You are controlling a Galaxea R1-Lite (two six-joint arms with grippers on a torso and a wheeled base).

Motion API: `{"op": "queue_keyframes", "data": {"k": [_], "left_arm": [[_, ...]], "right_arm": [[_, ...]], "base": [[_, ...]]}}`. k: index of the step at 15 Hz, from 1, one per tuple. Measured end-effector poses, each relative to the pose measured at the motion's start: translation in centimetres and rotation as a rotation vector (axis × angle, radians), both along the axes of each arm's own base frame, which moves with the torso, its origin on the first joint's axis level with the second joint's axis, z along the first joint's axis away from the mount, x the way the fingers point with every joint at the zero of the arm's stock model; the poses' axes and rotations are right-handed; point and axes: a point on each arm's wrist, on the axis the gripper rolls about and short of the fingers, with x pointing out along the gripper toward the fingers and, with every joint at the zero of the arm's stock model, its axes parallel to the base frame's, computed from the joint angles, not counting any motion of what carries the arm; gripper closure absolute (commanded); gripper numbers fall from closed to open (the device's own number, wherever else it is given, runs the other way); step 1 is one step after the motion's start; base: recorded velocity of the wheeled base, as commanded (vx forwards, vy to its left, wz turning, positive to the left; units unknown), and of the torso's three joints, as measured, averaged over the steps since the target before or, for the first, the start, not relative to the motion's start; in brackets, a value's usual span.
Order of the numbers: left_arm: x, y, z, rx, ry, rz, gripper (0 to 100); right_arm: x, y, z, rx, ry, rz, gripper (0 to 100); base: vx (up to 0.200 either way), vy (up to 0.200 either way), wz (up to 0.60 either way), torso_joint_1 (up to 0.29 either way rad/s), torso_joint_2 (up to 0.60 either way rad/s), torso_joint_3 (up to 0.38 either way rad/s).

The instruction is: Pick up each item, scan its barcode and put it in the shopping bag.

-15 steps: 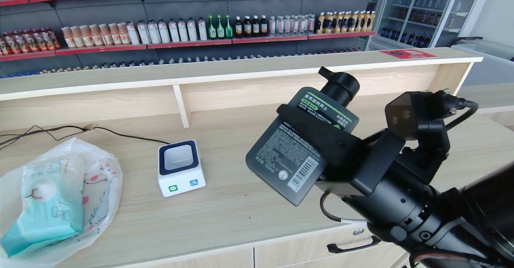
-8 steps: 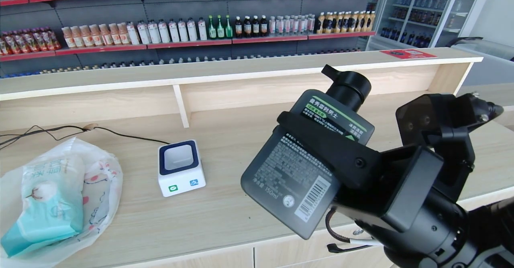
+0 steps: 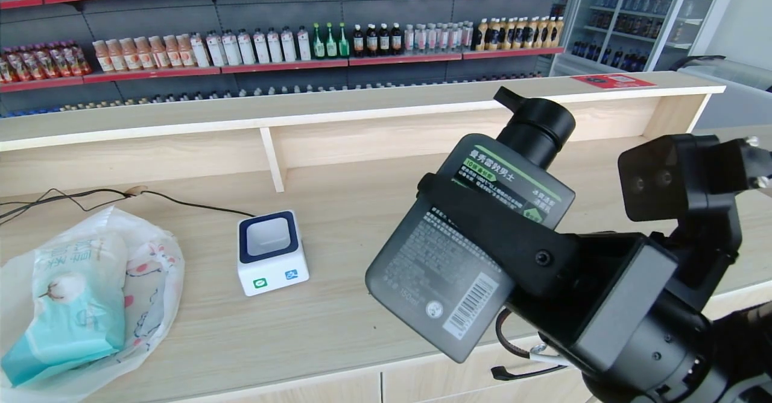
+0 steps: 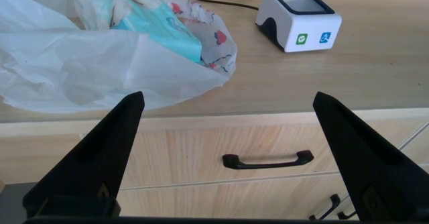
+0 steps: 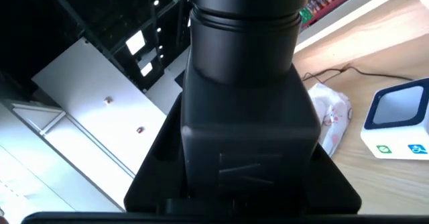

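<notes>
My right gripper (image 3: 482, 222) is shut on a dark grey flat bottle (image 3: 446, 276) with a black pump cap, held high above the counter's right half. The bottle is tilted, cap up and away, and its white barcode faces the head camera. In the right wrist view the bottle (image 5: 244, 117) sits between the fingers (image 5: 161, 163). The white scanner (image 3: 271, 252) with its blue-framed window stands on the counter, left of the bottle. At far left lies the translucent shopping bag (image 3: 151, 294), holding a teal tissue pack (image 3: 78, 306). My left gripper (image 4: 224, 157) hangs open in front of the counter's drawers, below the shopping bag (image 4: 100, 63) and the scanner (image 4: 298, 19).
A black cable (image 3: 181, 201) runs from the scanner to the left along the counter (image 3: 338, 306). A raised wooden ledge (image 3: 362, 104) with a divider backs the counter. Drawers with black handles (image 4: 268, 160) front it. Shelves of drinks stand behind.
My right arm has brought the bottle nearer the head camera, shifting slightly right. The scanner and bag have stayed put.
</notes>
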Motion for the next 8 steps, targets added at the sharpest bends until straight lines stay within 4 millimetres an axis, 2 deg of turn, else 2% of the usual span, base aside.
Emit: {"op": "queue_keyframes", "data": {"k": [4, 8], "left_arm": [[0.0, 0.0, 0.0, 0.000, 0.000, -0.001, 0], [0.0, 0.0, 0.0, 0.000, 0.000, 0.000, 0]], "right_arm": [[0.0, 0.0, -0.9, -0.104, -0.105, -0.068, 100], [0.4, -0.5, -3.1, -0.265, -0.196, -0.150, 100]], "base": [[0.000, 0.000, 0.00, 0.000, 0.00, 0.000], [0.000, 0.000, 0.00, 0.000, 0.00, 0.000]]}}
